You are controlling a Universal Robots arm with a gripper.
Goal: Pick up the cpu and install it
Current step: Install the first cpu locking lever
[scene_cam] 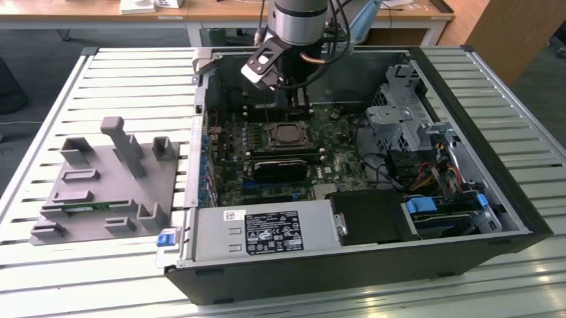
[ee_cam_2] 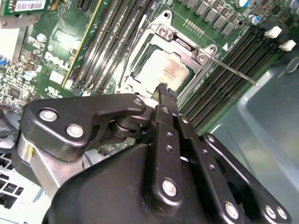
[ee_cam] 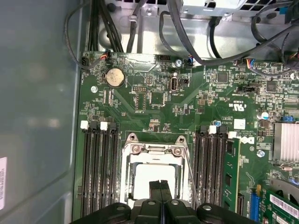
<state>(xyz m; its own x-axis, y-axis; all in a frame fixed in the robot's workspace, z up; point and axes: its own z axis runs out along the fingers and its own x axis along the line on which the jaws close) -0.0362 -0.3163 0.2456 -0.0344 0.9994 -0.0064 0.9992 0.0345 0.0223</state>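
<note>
Gripper [ee_cam: 161,184] fully closed, fingers [ee_cam: 155,191] pressed together, holding nothing; hovers above cpu [ee_cam: 154,171] seated in socket [ee_cam: 154,149] on motherboard [ee_cam: 154,98].

In the first wrist view the pincer [ee_cam: 161,183], fingers pressed together, covers one edge of the cpu [ee_cam: 140,179], and the picture's edge cuts off that same side of the socket [ee_cam: 154,149]. You cannot tell whether the fingertips touch the cpu or hang above it. In the second wrist view the pincer's black body hides the motherboard [ee_cam_2: 60,51] on one side of the socket. In the exterior view the arm [scene_cam: 301,20] above the socket is cut off at the top edge, and the cpu there is small but can be made out.
</note>
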